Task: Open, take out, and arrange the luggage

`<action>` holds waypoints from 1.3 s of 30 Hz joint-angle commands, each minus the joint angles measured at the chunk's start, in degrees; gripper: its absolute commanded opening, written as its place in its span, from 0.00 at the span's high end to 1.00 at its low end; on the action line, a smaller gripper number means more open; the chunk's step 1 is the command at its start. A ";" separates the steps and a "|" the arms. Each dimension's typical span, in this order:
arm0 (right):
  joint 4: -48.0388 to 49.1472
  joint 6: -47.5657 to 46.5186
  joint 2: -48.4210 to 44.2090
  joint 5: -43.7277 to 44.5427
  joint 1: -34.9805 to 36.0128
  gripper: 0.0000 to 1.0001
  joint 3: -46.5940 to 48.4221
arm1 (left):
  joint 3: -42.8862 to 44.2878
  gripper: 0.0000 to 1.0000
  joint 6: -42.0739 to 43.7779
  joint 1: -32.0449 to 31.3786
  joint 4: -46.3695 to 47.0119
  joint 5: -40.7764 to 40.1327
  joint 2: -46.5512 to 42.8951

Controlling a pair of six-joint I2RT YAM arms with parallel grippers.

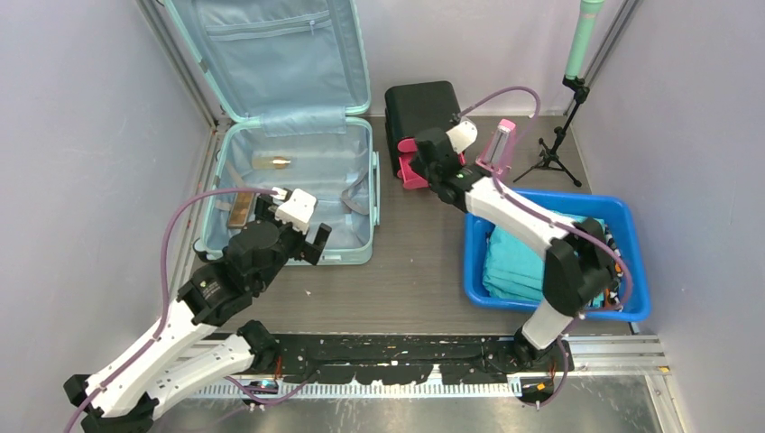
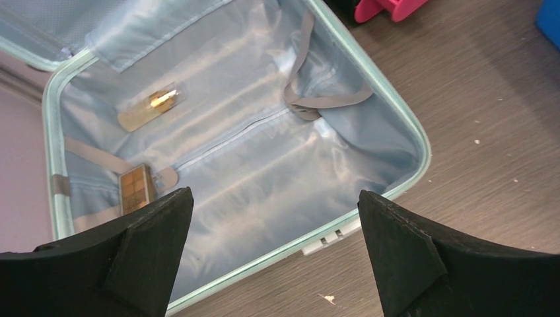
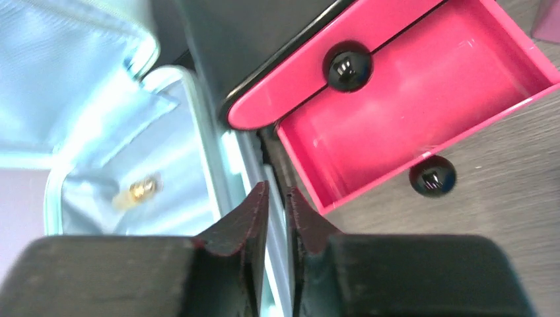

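Luggage point(image 1: 352, 253) lying open: we are judging its shell stiff and slick, rim best gripped; left pincer point(image 2: 275, 193) gaping, right pincer point(image 3: 277, 188) barely parted, empty.

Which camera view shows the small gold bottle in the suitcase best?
The left wrist view: the bottle lies large and sharp on the suitcase lining. The top view shows it small; the right wrist view, blurred.

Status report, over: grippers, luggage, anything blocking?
Left gripper open above luggage, near rim. Right gripper barely parted, empty, at open pink drawer. Lid up; bottle and palette inside. Nothing blocking them.
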 commanded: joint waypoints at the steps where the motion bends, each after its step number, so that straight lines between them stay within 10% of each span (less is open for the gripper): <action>1: 6.26 -13.86 -13.08 -7.49 0.17 0.76 -7.10 | -0.14 0.00 0.07 -0.08 2.26 -6.26 0.58; 6: 4.20 -21.21 -23.57 -9.03 0.13 0.38 -12.15 | -1.24 0.00 -0.74 -0.08 3.64 -8.35 1.25; 12: -3.23 -29.25 -32.15 -8.96 0.13 0.28 -12.33 | 1.80 0.00 -7.04 2.33 5.27 -5.71 5.38; 19: 2.58 -31.24 -39.63 -6.74 -2.82 0.02 -23.87 | 6.03 0.00 -29.06 27.31 10.62 16.33 16.11; 39: 6.56 -24.87 -46.23 -16.54 -3.47 0.01 -35.47 | 21.89 0.34 -67.78 50.20 32.52 13.95 63.45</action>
